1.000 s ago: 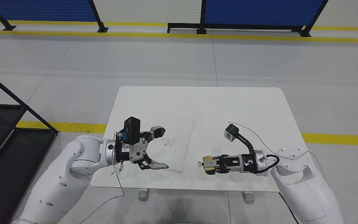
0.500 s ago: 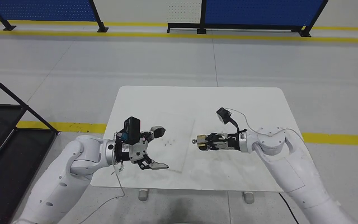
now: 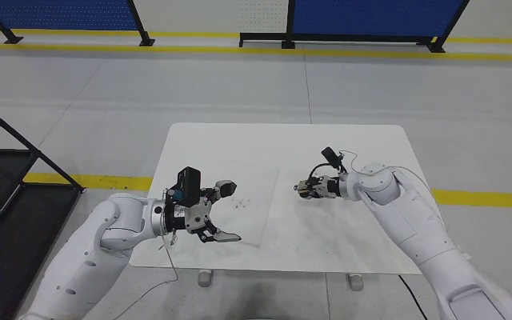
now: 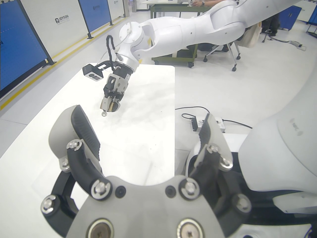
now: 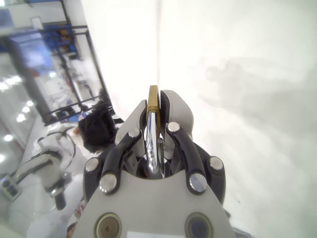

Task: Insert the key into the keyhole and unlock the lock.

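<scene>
My right gripper point(image 3: 302, 190) hovers over the middle of the white table point(image 3: 360, 144), shut on a brass padlock point(image 5: 153, 97) whose silver shackle point(image 5: 152, 144) runs back between the fingers. In the left wrist view the padlock point(image 4: 110, 105) hangs from the right gripper point(image 4: 110, 105), and a small silver piece that looks like the key point(image 4: 104, 113) sticks out of its lower end. At the table's front left, my left gripper point(image 3: 230, 213) is open and holds nothing, its jaws wide apart point(image 4: 142, 117) and facing the padlock.
A thin pale mat point(image 3: 252, 204) lies on the table between the two grippers. The table's front edge point(image 3: 264, 269) runs close below the left gripper. Blue barrier panels point(image 3: 376, 16) stand far behind.
The right arm has carried the padlock from the table's front edge back towards its middle. The left arm has kept still, open.
</scene>
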You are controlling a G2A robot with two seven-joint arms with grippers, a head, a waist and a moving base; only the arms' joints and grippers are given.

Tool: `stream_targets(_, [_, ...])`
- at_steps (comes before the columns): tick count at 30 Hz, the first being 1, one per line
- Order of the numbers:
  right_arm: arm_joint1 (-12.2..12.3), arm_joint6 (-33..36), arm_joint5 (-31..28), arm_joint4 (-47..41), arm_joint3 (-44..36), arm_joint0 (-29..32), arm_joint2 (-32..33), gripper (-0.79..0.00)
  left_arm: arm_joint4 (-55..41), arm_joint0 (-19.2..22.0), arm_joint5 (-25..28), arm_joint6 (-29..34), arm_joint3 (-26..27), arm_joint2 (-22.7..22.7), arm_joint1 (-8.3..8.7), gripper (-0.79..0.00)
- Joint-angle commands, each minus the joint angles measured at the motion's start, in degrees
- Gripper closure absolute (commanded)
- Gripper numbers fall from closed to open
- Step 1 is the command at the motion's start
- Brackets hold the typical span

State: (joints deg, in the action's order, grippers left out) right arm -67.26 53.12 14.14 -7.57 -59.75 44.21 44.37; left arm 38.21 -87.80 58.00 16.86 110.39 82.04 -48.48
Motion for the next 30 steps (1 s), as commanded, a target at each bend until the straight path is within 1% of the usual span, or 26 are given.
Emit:
stream_targets(1, [-0.37,-0.26,0.79,1.14,1.07,-0.45,-0.93,0.0,0.0,0.0,0.0,0.0,0.0,0.0,0.0,-0.785])
stream_targets(3, [-0.72,0.0,1.36,0.87,1.86,-0.65,-1.33,0.0,0.0,0.0,0.0,0.0,0.0,0.0,0.0,-0.785])
stream_targets(10, [-1.39,-0.36,3.75,4.97,3.12,-1.77,-3.14,0.0,0.0,0.0,0.0,0.0,0.0,0.0,0.0,-0.785])
stream_targets(24, [-2.42,0.53,5.5,8.37,4.96,-3.21,-4.33,0.0,0.0,0.0,0.0,0.0,0.0,0.0,0.0,-0.785])
stream_targets(30, [-2.94,0.7,5.3,8.57,6.28,-3.51,-4.5,0.0,0.0,0.0,0.0,0.0,0.0,0.0,0.0,-0.785])
